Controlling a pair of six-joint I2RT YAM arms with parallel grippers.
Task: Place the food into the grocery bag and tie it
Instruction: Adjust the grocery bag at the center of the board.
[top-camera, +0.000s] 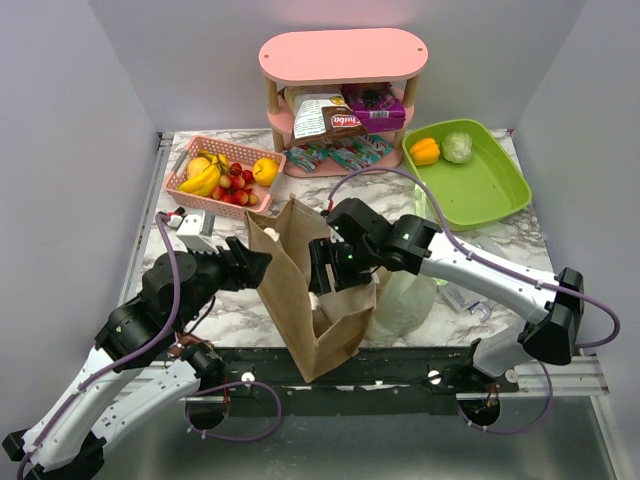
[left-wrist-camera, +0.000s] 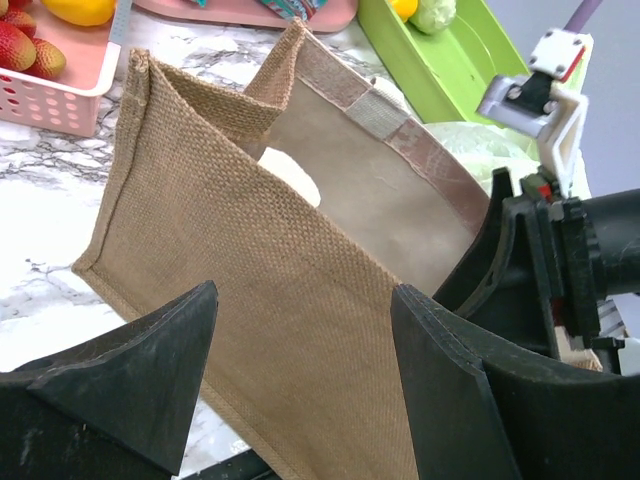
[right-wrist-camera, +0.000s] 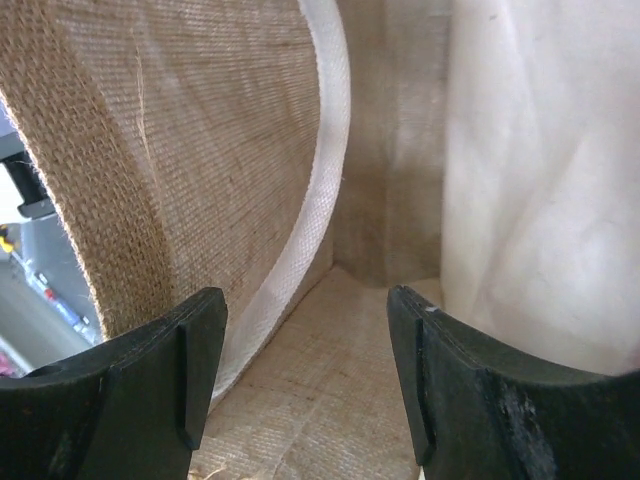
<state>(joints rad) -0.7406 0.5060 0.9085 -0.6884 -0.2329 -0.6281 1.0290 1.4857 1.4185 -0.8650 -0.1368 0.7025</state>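
I am holding my right gripper spread open inside the brown woven bag, grasping nothing. My left gripper is hovering open beside its wall. The pale-green grocery bag is lying just right of it, partly hidden behind my right arm. Food is sitting in the pink basket.

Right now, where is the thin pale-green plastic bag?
In the top view the plastic bag lies crumpled right of centre, just right of the upright brown woven bag, on the near side of the green tray.
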